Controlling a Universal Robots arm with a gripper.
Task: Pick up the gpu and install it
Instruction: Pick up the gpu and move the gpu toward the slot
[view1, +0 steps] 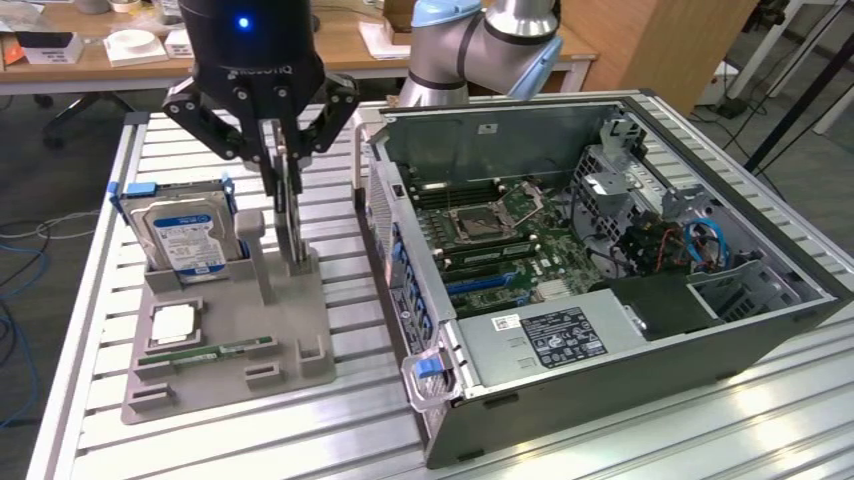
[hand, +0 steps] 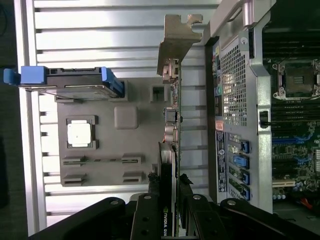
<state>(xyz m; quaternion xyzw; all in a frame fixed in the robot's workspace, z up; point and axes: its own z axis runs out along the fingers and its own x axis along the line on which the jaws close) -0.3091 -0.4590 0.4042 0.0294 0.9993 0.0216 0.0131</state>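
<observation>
While the gpu (hand: 173, 112) stands on edge at the holder (view1: 287, 325) beside the case (view1: 641, 390), the gripper (hand: 169, 184) is letting go of it.

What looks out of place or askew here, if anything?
Nothing stands out. The gpu stands upright on edge at the grey holder, with the gripper opening around its upper edge. The hard drive sits straight in its slot, and the open computer case looks undamaged.
</observation>
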